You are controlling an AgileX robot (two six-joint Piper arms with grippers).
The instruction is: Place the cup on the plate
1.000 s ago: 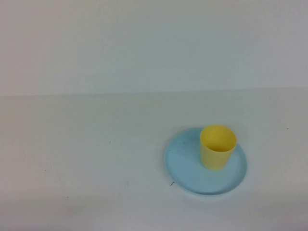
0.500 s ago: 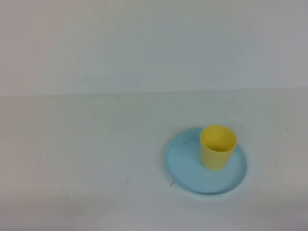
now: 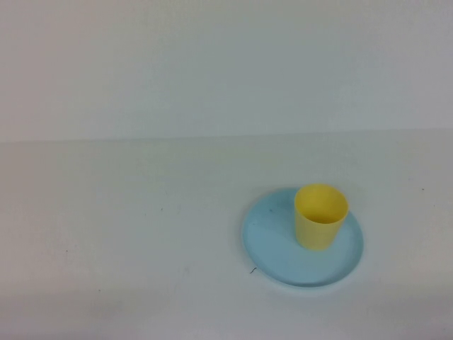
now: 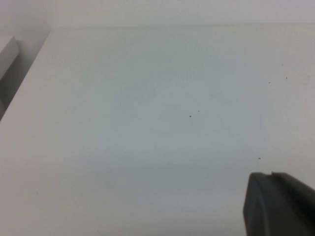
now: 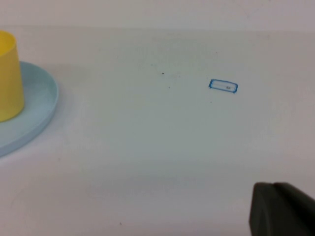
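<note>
The yellow cup (image 3: 320, 216) stands upright on the light blue plate (image 3: 272, 237), right of the plate's middle, at the table's centre right. Both also show at the edge of the right wrist view: the cup (image 5: 9, 78) and the plate (image 5: 38, 101). Neither arm shows in the high view. My right gripper (image 5: 273, 186) is shut and empty, low over bare table well away from the plate. My left gripper (image 4: 269, 175) is shut and empty over bare table; the cup and plate are out of its view.
A small blue rectangle mark (image 5: 223, 86) is drawn on the white table beyond the right gripper. The table's side edge (image 4: 29, 73) and a white ledge (image 4: 7, 51) show in the left wrist view. The back wall rises behind the table.
</note>
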